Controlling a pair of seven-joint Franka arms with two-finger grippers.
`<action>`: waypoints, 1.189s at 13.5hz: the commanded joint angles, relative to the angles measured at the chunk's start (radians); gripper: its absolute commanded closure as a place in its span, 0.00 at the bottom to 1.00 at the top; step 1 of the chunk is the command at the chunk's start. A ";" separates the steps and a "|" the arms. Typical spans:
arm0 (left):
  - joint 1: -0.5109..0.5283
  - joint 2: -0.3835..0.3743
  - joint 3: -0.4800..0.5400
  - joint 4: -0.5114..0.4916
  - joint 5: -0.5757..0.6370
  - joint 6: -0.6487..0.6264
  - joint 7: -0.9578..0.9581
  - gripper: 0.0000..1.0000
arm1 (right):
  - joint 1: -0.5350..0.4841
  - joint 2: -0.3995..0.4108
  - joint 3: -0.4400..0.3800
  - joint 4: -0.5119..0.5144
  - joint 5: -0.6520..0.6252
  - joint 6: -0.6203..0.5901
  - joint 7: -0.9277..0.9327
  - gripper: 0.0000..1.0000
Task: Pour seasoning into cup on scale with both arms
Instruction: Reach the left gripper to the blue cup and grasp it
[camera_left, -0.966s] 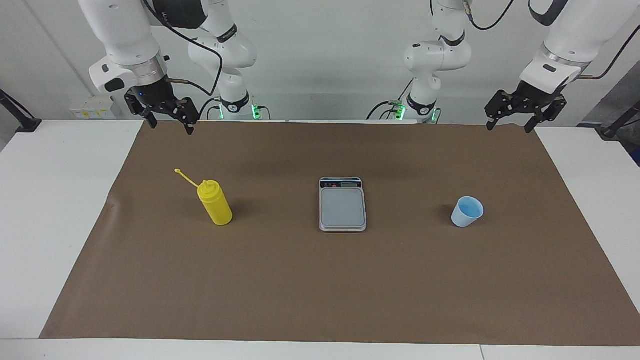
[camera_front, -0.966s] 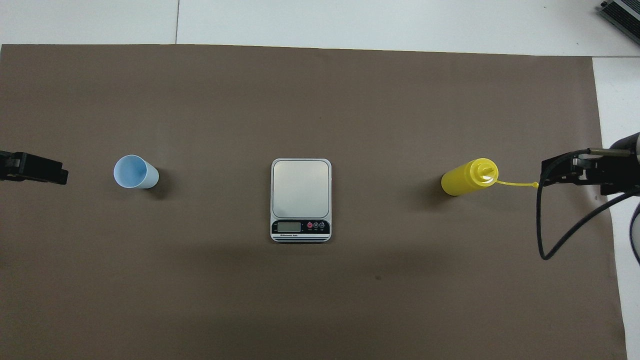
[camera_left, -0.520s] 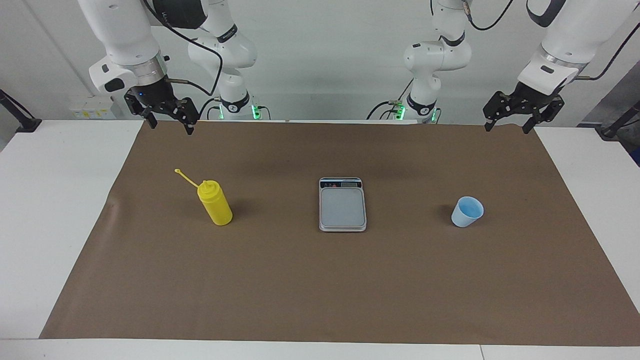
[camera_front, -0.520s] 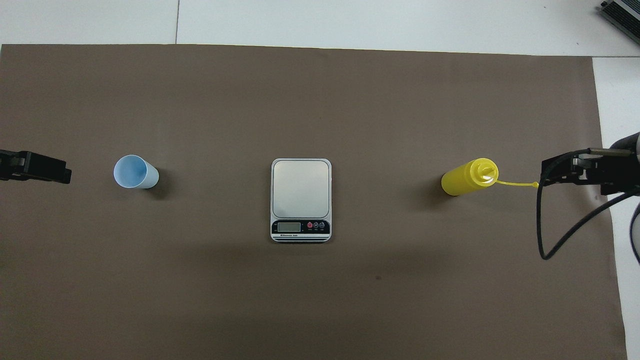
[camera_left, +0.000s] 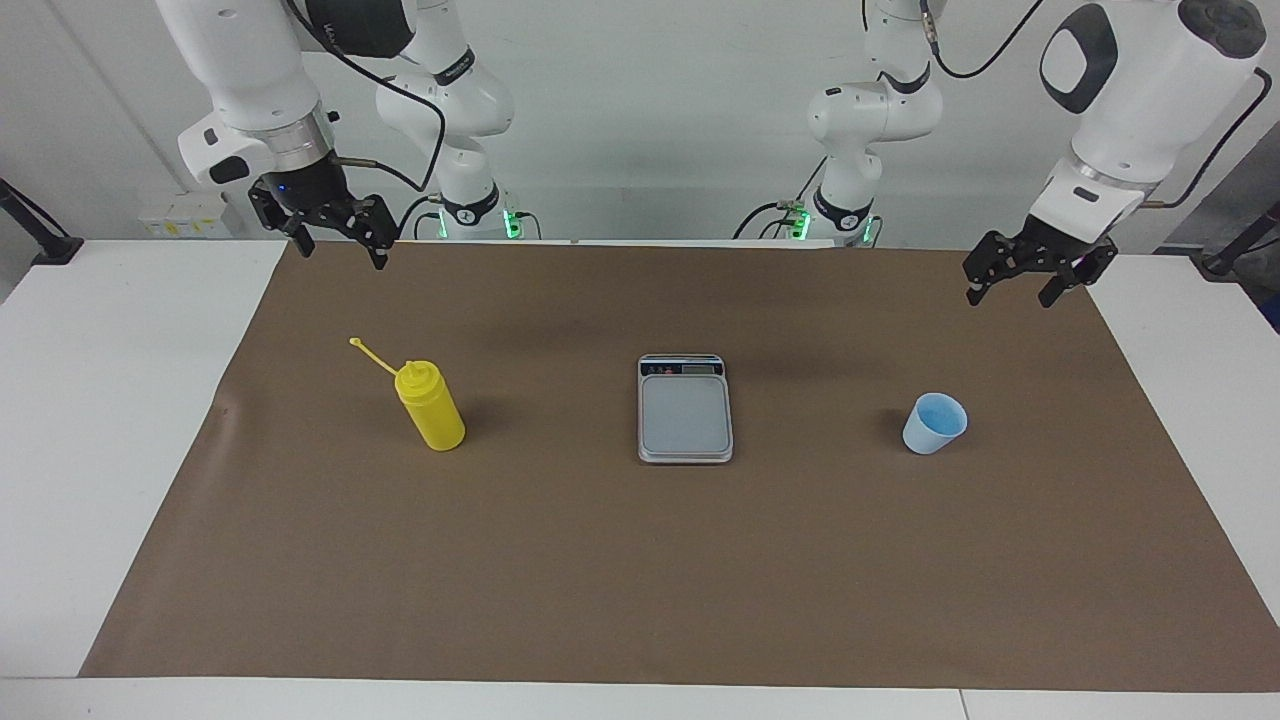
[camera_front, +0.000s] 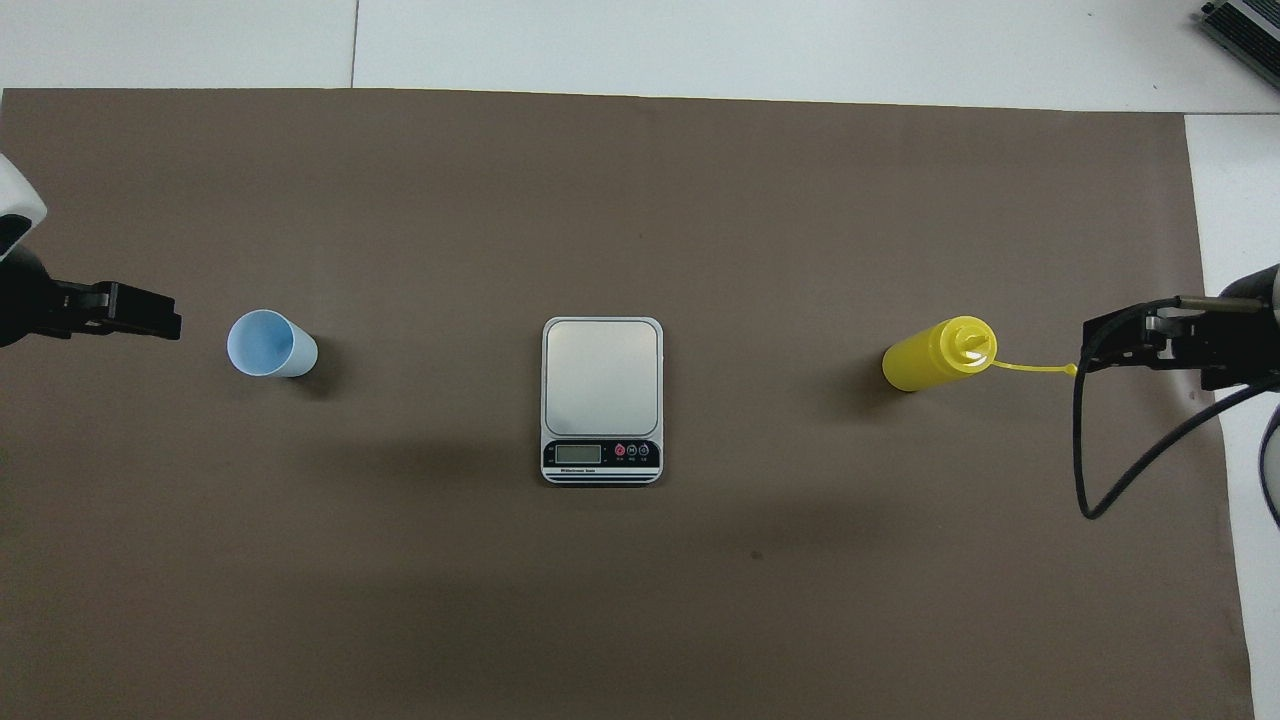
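Left gripper (camera_left: 1026, 277), jaws wide and empty, hangs over the mat at the cup's end of the table with the cup (camera_left: 935, 423) standing upright closest to it, off the scale (camera_left: 685, 408), while the right gripper (camera_left: 335, 228) waits open above the bottle (camera_left: 430, 405).

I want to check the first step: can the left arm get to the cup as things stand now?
Probably yes. The left gripper hangs with jaws open, over the mat at the cup's end of the table, and nothing stands between them; the scale is off toward the middle.
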 joint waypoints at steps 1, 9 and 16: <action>0.015 -0.012 -0.002 -0.157 0.016 0.166 -0.017 0.00 | -0.011 -0.022 0.007 -0.026 -0.005 0.014 0.013 0.00; 0.054 0.039 -0.003 -0.403 0.015 0.446 -0.173 0.00 | -0.010 -0.020 0.007 -0.026 -0.005 0.014 0.013 0.00; 0.052 0.146 -0.005 -0.424 0.015 0.579 -0.216 0.00 | -0.010 -0.020 0.007 -0.026 -0.005 0.014 0.013 0.00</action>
